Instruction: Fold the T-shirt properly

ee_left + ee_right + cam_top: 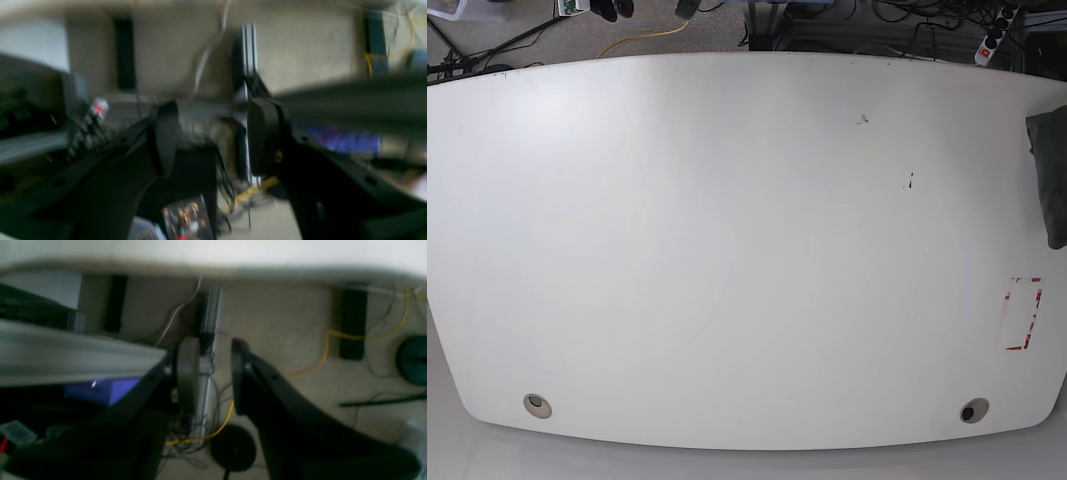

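The T-shirt (1051, 178) is a dark charcoal bundle at the table's far right edge in the base view, mostly cut off by the frame. Only the dark gripper fingers of one arm show in the base view, at the top edge. My left gripper (213, 133) shows in the blurred left wrist view, jaws about half open with nothing between them, facing the room's floor and wall. My right gripper (213, 371) shows in the right wrist view, jaws apart and empty, also facing the floor beyond the table. The T-shirt shows in neither wrist view.
The white table (727, 250) fills the base view, with a red-marked rectangle (1024, 313) at the right and two round holes (538, 405) (973, 411) near the front edge. A yellow cable (333, 336) and a round black base (233, 446) lie on the floor.
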Action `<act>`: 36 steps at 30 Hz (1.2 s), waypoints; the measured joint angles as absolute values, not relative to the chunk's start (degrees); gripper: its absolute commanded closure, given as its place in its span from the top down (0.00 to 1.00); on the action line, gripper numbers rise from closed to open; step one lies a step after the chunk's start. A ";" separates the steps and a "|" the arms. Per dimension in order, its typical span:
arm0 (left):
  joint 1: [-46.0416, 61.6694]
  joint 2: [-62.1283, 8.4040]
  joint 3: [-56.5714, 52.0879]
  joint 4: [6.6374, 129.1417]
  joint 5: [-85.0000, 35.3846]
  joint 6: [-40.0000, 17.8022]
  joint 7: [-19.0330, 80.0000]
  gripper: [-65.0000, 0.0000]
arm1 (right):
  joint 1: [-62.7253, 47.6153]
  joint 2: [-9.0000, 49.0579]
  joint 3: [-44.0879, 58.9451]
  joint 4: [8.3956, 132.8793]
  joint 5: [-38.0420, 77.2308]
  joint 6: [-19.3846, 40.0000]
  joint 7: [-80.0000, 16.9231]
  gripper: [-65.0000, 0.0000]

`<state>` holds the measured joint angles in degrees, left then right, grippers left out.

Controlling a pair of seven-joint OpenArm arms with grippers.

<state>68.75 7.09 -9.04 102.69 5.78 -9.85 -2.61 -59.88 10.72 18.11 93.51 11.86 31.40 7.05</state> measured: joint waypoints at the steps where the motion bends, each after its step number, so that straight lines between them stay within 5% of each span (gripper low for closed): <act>1: 68.31 6.92 -9.04 101.19 5.78 -9.82 -2.28 0.47 | -60.20 10.52 18.00 92.97 11.84 31.53 7.07 0.24; 10: 56.93 4.40 -9.10 83.66 5.56 -9.65 -3.33 0.47 | -56.42 12.01 10.96 76.51 11.92 31.05 7.46 0.24; 25: 34.33 -0.40 -9.28 49.87 5.58 -9.63 -3.62 0.47 | -34.68 10.76 8.95 49.50 2.52 30.96 7.75 0.24; 36: 16.14 -3.25 -9.21 23.51 5.74 -9.72 -3.70 0.47 | -21.80 10.46 8.95 32.69 -3.73 25.47 7.49 0.24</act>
<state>16.14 -3.25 -9.21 23.51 5.74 -9.72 -3.70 -21.80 10.46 8.95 32.69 -3.73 25.47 7.49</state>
